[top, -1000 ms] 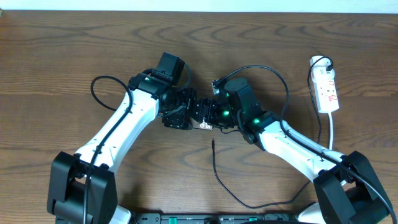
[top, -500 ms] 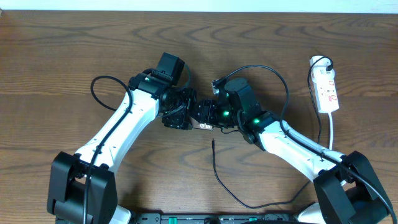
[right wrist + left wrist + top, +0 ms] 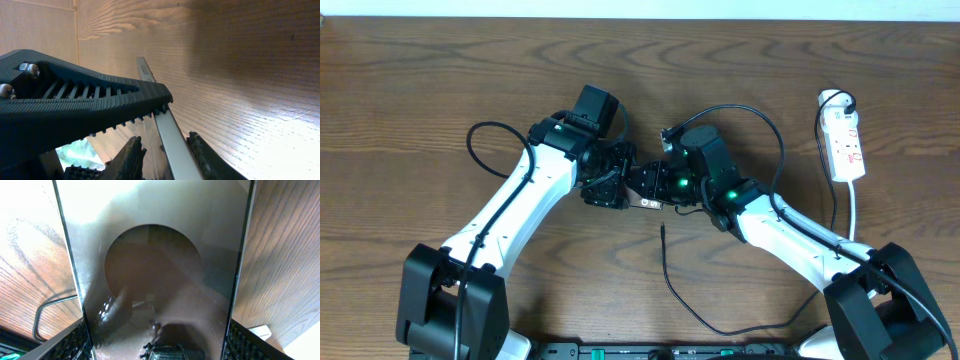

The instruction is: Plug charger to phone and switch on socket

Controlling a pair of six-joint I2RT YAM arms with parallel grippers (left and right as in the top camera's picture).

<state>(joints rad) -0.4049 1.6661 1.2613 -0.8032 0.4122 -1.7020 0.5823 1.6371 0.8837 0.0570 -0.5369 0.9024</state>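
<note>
Phone (image 3: 155, 280): at table (image 3: 420, 100) centre, between both arms. Left gripper (image 3: 620, 188): jaws clamped across the phone's width from the left. Right gripper (image 3: 658, 185): jaws closing on the phone's thin edge from the right. Charger (image 3: 665, 265): loose on the table, plug tip pointing far, just near of the phone, not touching. Socket (image 3: 846, 145): far right, well apart from both grippers.

Nothing legible is found anywhere, tbh. Small red marks are seen on the socket (image 3: 847, 145), but they can't be made out.
</note>
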